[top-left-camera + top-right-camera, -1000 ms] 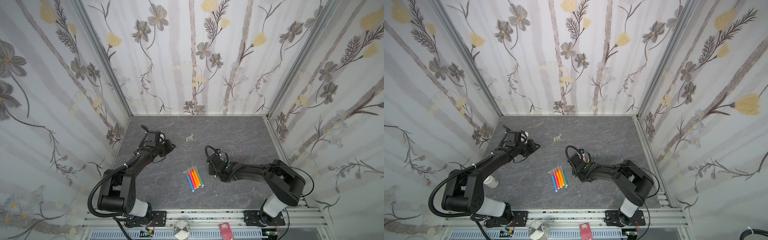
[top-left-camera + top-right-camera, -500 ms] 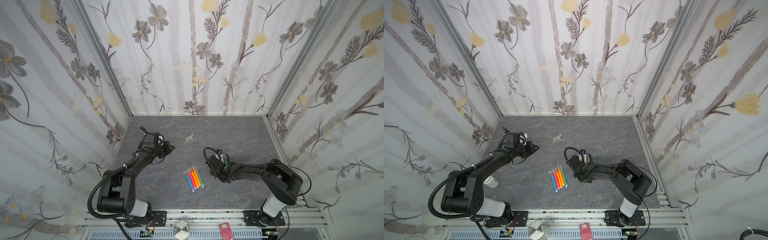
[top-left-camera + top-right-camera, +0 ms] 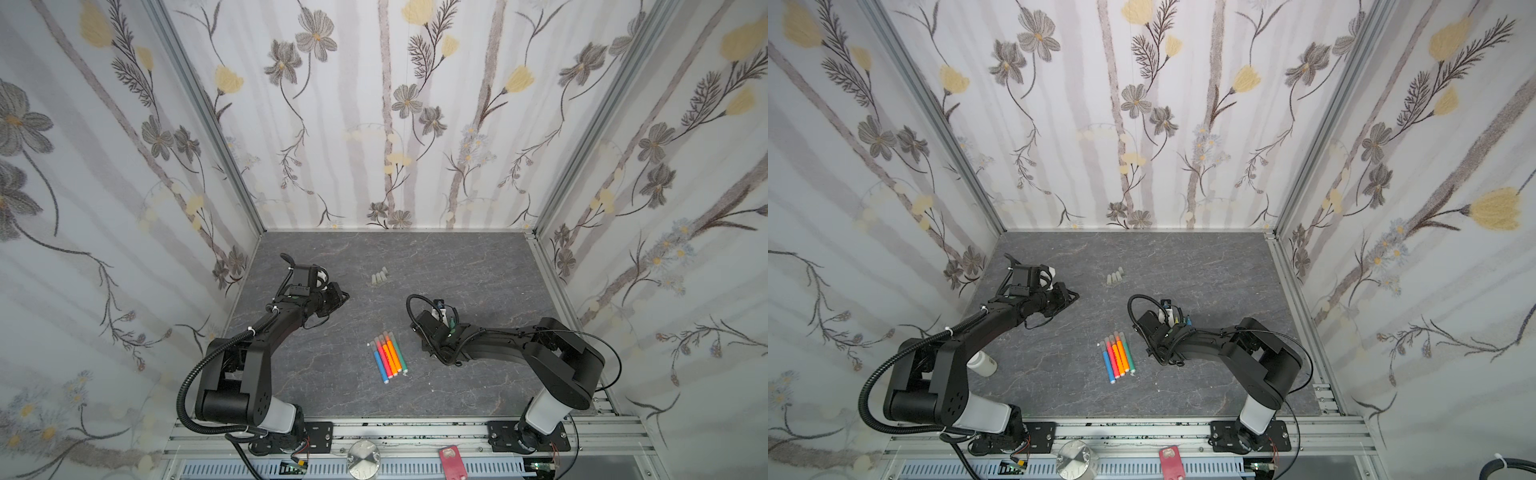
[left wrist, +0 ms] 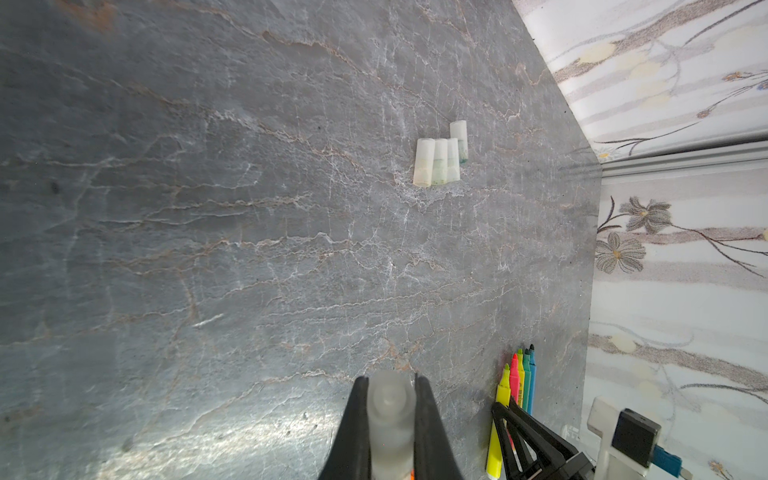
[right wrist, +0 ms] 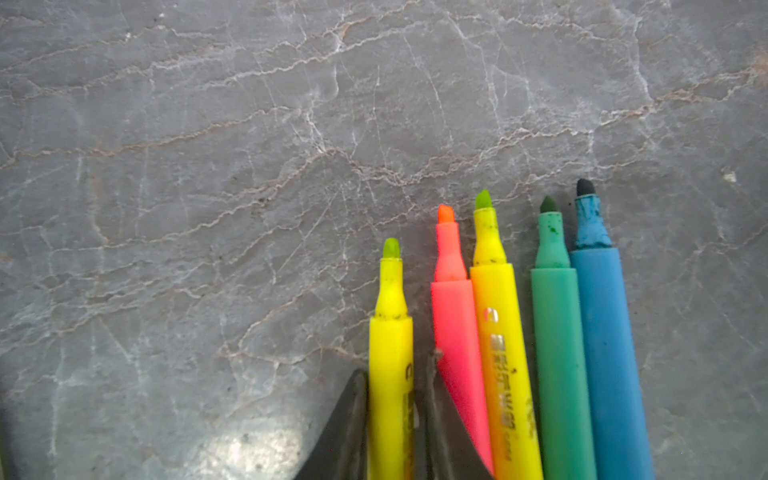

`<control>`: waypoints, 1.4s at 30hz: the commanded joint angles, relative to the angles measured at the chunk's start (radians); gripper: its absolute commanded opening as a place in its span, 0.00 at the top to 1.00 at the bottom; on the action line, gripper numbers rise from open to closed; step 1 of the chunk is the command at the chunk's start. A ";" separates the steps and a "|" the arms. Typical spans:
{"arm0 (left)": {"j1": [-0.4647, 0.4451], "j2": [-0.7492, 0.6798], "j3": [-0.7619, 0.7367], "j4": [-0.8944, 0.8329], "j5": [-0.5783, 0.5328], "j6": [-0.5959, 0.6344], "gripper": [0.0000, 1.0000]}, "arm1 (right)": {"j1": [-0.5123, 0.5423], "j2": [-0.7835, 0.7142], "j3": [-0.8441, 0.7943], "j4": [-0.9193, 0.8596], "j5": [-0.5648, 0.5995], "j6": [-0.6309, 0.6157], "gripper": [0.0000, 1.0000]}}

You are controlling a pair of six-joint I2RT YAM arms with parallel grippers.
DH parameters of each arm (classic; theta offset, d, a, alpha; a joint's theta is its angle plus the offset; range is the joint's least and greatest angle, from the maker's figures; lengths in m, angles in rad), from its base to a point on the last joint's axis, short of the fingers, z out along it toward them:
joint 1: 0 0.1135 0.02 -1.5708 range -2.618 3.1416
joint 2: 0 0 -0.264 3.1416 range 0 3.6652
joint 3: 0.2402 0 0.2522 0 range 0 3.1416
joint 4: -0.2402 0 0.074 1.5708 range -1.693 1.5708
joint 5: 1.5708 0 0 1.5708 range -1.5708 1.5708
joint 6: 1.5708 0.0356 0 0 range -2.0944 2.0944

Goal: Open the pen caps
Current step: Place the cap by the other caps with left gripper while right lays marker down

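Between clamped left fingers (image 4: pixel 354 424), a pen cap (image 4: pixel 390 411)

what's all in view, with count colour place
capped pens: five, blue pink orange green, mid-table
uncapped pens: five, two yellow, pink, green, blue, right of centre
loose pen caps: four, whitish, toward the back
held pen cap: one, frosted, in left gripper
table: one, grey marble
white cylinder: one, front left
left gripper: black, shut on that cap
right gripper: black, fingers flank a yellow pen
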 commanded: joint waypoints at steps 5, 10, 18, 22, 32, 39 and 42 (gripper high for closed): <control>0.001 0.035 -0.006 0.059 0.007 0.002 1.00 | 0.011 -0.080 -0.003 0.025 0.020 -0.053 0.71; -0.008 0.089 0.016 0.094 0.002 -0.008 1.00 | 0.012 -0.188 -0.007 0.040 0.032 -0.092 0.67; -0.020 0.234 0.115 0.157 0.008 -0.015 1.00 | 0.008 -0.279 -0.013 0.027 0.035 -0.112 0.65; -0.035 0.331 0.186 0.161 0.017 -0.005 1.00 | 0.006 -0.299 -0.033 0.027 0.032 -0.108 0.65; -0.055 0.511 0.311 0.192 0.022 -0.015 1.00 | 0.001 -0.321 -0.058 0.026 0.023 -0.105 0.65; -0.071 0.571 0.371 0.189 0.014 -0.016 0.92 | -0.004 -0.317 -0.058 0.028 0.021 -0.106 0.65; -0.077 0.590 0.392 0.189 0.012 -0.018 0.88 | -0.004 -0.311 -0.058 0.029 0.017 -0.107 0.65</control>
